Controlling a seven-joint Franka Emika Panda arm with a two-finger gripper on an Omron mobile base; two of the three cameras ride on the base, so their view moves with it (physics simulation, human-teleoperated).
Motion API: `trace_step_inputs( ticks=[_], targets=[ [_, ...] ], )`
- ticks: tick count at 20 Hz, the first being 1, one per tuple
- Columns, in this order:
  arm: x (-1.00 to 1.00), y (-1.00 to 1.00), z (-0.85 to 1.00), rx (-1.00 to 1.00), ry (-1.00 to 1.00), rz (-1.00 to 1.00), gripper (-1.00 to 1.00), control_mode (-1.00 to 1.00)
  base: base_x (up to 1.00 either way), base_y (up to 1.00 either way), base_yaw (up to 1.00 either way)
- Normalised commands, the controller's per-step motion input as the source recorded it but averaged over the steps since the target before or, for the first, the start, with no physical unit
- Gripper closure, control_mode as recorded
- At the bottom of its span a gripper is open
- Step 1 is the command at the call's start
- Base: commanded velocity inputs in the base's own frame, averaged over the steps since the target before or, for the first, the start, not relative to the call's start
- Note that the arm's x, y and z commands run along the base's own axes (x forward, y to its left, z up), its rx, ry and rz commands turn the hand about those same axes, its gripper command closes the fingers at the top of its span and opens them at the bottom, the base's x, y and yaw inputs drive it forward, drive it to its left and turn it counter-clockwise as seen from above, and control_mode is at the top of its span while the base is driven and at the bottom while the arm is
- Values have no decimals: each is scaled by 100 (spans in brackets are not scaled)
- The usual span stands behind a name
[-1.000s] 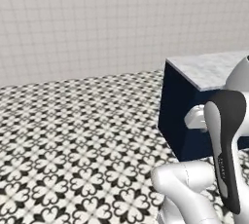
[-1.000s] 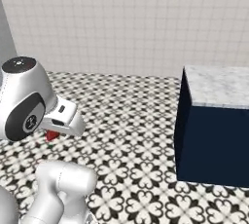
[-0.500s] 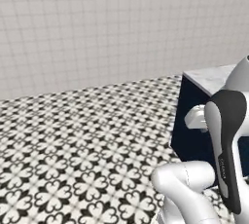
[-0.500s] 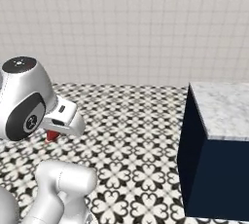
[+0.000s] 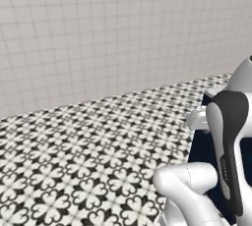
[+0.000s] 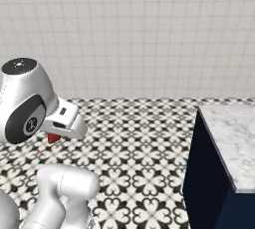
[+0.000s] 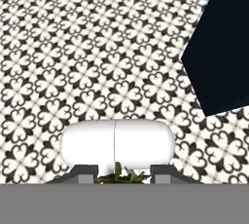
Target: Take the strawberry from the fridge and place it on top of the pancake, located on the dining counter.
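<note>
Pincer (image 7: 115, 172) clenched on strawberry (image 6: 53, 137), green leaves visible betw. tips. Pick done; dining counter (image 6: 230, 143) nearby. Left: reach pancake, place on top.

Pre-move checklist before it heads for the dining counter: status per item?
1. Pincer shut on the strawberry: ok, green leaves show between its tips.
2. Strawberry clear of the patterned floor: ok.
3. Dining counter in sight: ok, its marble corner is at right.
4. Pancake located: cannot tell.
5. Arm clear of the counter's navy base: ok in the right base view.
</note>
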Motion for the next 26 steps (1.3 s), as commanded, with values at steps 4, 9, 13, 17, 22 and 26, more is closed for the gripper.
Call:
trace_step_inputs(
  ticks=[4,9,13,17,22,26],
  targets=[
    [0,0,0,0,0,0,100,100,88,8,-39],
    [0,0,0,0,0,0,100,100,87,35,-46],
    [0,0,0,0,0,0,100,100,85,46,-47],
    [0,0,0,0,0,0,100,100,86,55,-47],
    [0,0,0,0,0,0,100,100,81,70,-47],
    [0,0,0,0,0,0,100,100,75,71,-49]
  ],
)
